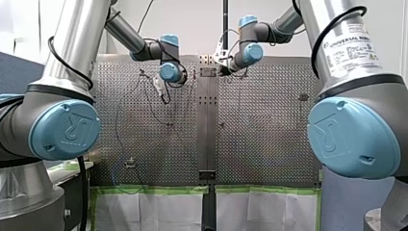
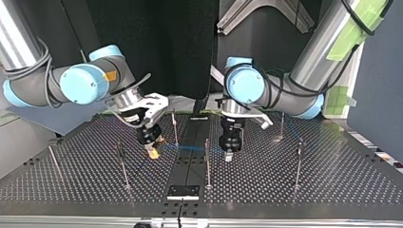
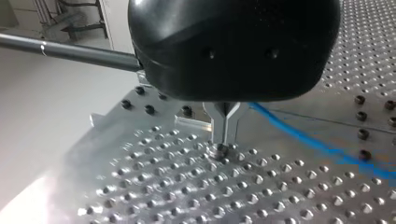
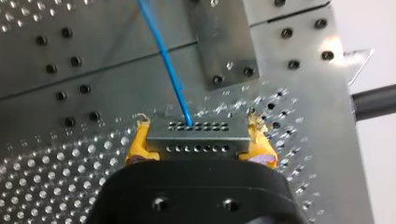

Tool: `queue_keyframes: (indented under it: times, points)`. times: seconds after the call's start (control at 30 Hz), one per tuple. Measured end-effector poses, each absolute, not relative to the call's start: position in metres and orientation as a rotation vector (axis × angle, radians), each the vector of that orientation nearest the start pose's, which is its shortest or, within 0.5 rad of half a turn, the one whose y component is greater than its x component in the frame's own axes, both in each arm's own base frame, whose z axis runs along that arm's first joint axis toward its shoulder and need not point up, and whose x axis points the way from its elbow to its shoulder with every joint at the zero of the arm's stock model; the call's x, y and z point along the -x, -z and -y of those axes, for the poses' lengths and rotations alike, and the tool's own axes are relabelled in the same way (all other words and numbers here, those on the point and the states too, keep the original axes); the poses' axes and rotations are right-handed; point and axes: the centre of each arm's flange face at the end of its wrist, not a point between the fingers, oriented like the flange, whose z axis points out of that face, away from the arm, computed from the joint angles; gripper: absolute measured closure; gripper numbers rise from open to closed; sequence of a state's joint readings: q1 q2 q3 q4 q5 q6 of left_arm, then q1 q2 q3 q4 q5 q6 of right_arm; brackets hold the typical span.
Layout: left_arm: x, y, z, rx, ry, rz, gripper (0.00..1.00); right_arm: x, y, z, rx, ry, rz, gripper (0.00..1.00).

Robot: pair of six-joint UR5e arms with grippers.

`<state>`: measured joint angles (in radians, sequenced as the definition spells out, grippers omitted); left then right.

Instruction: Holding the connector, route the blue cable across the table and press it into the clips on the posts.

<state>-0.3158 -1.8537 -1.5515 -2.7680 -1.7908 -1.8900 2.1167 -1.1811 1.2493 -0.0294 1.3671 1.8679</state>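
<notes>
Right gripper clamps connector high over table; blue cable trails ahead. Left gripper pinched closed, tips well above table. Risk: cable snags post, yanks connector loose.

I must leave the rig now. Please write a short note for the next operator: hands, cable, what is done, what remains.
Right hand: shut on the connector, high over the table.
Left hand: fingers together, tips well above the table. The blue cable runs beside it; I cannot tell whether it is pinched.
Done: connector held, cable trailing from it.
Left: routing past the posts; no clip visibly holds the cable yet.
</notes>
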Motion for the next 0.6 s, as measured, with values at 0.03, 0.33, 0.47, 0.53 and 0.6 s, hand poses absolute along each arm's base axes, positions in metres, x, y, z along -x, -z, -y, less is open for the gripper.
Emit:
queue_keyframes:
  times: [0.03,0.33,0.47,0.53,0.6]
  points:
    - [-0.543,-0.379,0.295,0.183,0.356,-1.462,1.00,-0.466,-0.424,0.475,2.166,2.382,-1.369,1.00]
    - [-0.573,-0.371,0.287,0.214,0.353,-1.441,1.00,-0.464,-0.418,0.503,2.161,2.400,-1.401,1.00]
    - [-0.578,-0.371,0.280,0.222,0.347,-1.438,1.00,-0.465,-0.426,0.509,2.146,2.433,-1.386,1.00]
    - [-0.579,-0.370,0.278,0.224,0.346,-1.438,1.00,-0.465,-0.429,0.511,2.142,2.442,-1.379,1.00]
    - [-0.579,-0.370,0.277,0.225,0.345,-1.442,1.00,-0.465,-0.431,0.511,2.141,2.448,-1.375,1.00]
